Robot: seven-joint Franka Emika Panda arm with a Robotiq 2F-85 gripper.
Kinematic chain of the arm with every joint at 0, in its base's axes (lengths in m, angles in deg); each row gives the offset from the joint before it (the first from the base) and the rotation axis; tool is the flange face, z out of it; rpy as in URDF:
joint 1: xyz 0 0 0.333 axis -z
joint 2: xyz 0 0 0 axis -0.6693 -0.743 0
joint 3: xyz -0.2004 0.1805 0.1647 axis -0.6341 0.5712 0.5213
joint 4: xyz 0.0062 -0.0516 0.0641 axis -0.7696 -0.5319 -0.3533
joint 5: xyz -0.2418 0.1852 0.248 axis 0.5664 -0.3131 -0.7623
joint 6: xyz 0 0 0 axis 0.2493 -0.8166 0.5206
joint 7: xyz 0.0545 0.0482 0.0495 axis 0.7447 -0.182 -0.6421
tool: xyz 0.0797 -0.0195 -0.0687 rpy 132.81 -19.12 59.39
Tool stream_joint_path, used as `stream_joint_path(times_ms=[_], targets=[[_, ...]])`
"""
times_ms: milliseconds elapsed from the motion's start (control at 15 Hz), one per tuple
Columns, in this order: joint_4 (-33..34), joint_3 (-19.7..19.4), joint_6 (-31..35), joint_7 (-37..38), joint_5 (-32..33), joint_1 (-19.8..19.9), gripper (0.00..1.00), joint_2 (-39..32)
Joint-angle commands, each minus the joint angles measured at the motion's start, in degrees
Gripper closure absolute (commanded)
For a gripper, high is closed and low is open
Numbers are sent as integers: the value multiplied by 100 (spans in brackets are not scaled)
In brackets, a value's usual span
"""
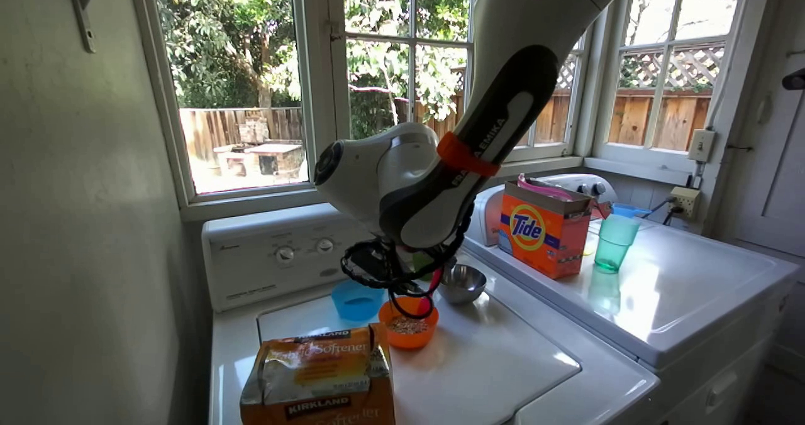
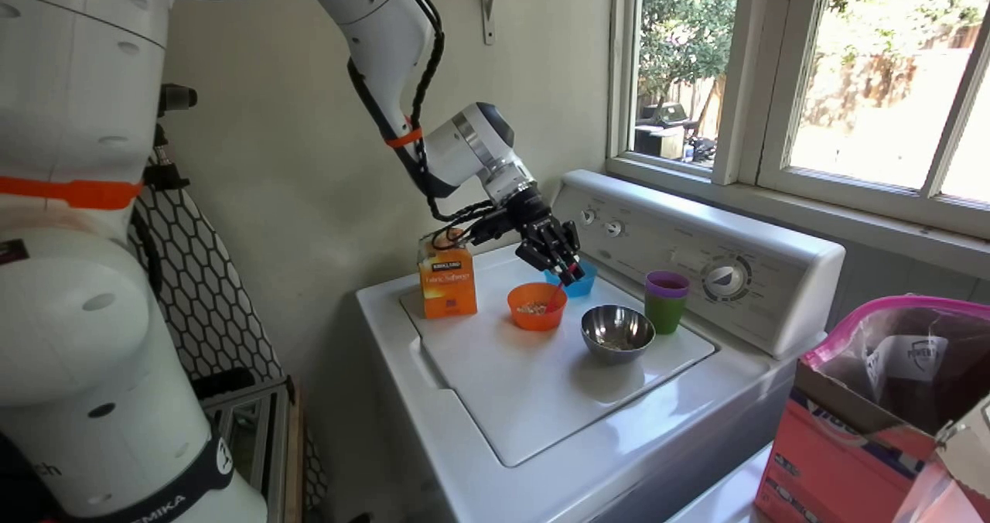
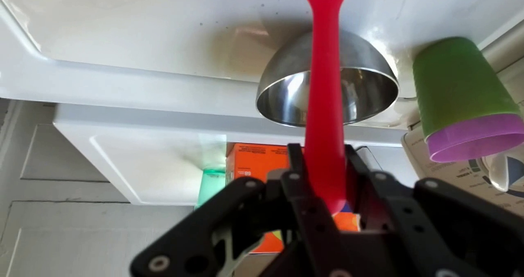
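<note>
1. In wrist view, pinches red utensil [image 3: 325, 84] by one end in gripper [image 3: 322, 154] closed against it
2. In an exterior view, slants red utensil down into orange bowl [image 2: 534, 323], near blue bowl [image 2: 585, 282] and metal bowl [image 2: 623, 319]
3. In an exterior view, shows fabric softener carton [image 1: 317, 378] near orange bowl

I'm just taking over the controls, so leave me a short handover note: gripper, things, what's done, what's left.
Gripper: shut on the red spoon, by its handle.
Things: the spoon's far end is inside the orange bowl, which holds pale grains; whether it touches them I can't tell. The metal bowl and blue bowl stand nearby on the white machine.
Done: spoon gripped, its end in the orange bowl.
Left, as far as I can judge: the spoon is not yet clear of that bowl, nor released.
</note>
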Motion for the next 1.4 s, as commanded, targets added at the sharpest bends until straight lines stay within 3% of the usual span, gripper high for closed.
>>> stream_joint_path(times_ms=[0,467,1333], targets=[[146,189,-322,464,247,79,94,-222],[336,341,-647,558,137,135,94,-466],[556,560,-483,-145,-1091,363,94,-525]])
